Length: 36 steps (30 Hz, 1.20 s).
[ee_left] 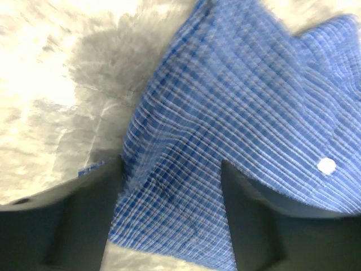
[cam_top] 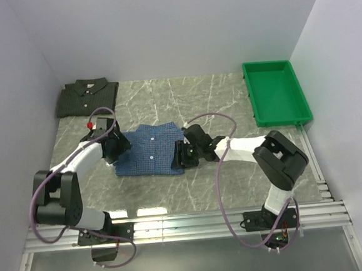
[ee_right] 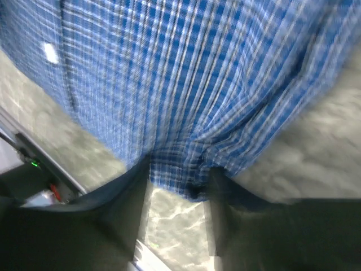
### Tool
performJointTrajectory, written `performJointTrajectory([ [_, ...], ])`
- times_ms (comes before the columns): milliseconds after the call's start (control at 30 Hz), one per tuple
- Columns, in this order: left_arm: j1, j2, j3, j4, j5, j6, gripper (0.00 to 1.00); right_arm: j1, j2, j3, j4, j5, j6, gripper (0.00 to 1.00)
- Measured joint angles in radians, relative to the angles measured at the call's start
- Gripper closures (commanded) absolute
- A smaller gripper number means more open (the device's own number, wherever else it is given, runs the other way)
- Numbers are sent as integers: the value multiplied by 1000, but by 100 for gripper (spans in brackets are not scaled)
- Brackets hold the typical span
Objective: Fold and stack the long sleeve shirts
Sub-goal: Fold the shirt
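altogether one blue shirt [cam_top: 149, 150], one dark shirt [cam_top: 87, 96], one green tray [cam_top: 277, 93]

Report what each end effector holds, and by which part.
Right end effector straddles the blue shirt at its bunched right edge. Left end effector straddles the shirt's left edge; neither grips it.

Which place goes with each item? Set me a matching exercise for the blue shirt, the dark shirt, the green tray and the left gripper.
Items:
1. blue shirt
2. dark shirt
3. green tray
4. left gripper

Places:
A. far right edge
B. far left corner
C. at the blue shirt's left edge
D. middle of the table

Pairs: 1-D, 2-B, 3-A, 4-C
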Motion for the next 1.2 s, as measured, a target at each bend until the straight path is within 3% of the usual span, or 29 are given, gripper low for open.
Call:
performJointTrajectory([
  [33, -1, -19, 6, -9, -6, 10, 17, -5, -21, 0, -12, 11, -5, 38],
  [200, -56, -188, 18, -56, -82, 87, 12, -34, -137, 0, -73, 84, -37, 25],
  [333, -245, -325, 33, -84, -169, 128, 10, -73, -234, -18, -115, 110, -60, 20],
  [467, -465, -338, 42, -69, -202, 160, 4, -160, -315, -80, -142, 109, -68, 15],
  [667, -749, -157, 76, -32, -279, 247, 4, -268, -417, -148, -251, 129, -113, 7],
  [767, -851, -24, 124, -15, -327, 305, 5, -302, -483, -175, -268, 122, -123, 0],
  [867, -935, 104, 177, 4, -384, 375, 8, -366, -579, -238, -266, 99, -117, 0],
  [1200, -1032, 338, 237, 29, -551, 506, 29, -525, -681, -343, -251, 9, -107, 0],
])
